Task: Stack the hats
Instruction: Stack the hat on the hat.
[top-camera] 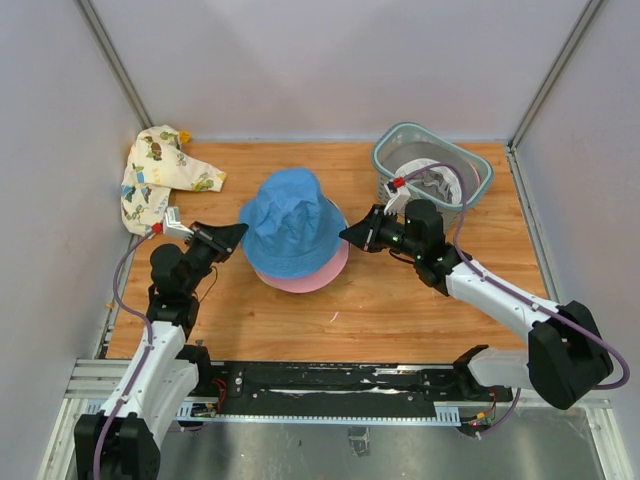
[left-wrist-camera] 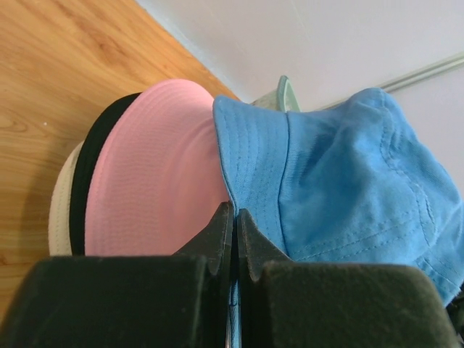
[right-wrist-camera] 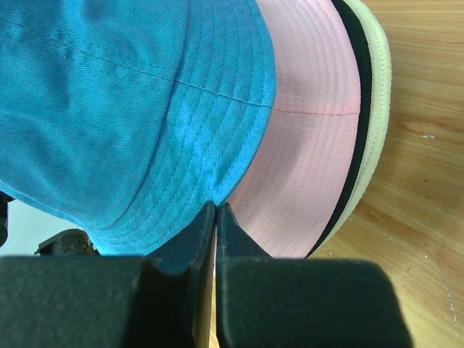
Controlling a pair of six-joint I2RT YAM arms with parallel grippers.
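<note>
We note the blue hat (top-camera: pixel 292 220) held crown-up above the pink hat (top-camera: pixel 318 277), with the brims of a black hat (left-wrist-camera: pixel 88 177) and a cream hat (left-wrist-camera: pixel 61 206) showing underneath, the lower three piled in the middle of the table (top-camera: pixel 400 300). The left gripper (top-camera: pixel 241 231) is closed, with a strip of blue brim pinched between its fingers. The right gripper (top-camera: pixel 345 234) is closed too, its tips against the opposite edge of the blue brim, though we cannot tell if cloth is caught.

This is a robot test booth in a lab: plain white panels (top-camera: pixel 340 60) between metal posts (top-camera: pixel 114 60) enclose a wooden table (top-camera: pixel 400 310), with a mounting rail (top-camera: pixel 330 382) at 6 o'clock.
</note>
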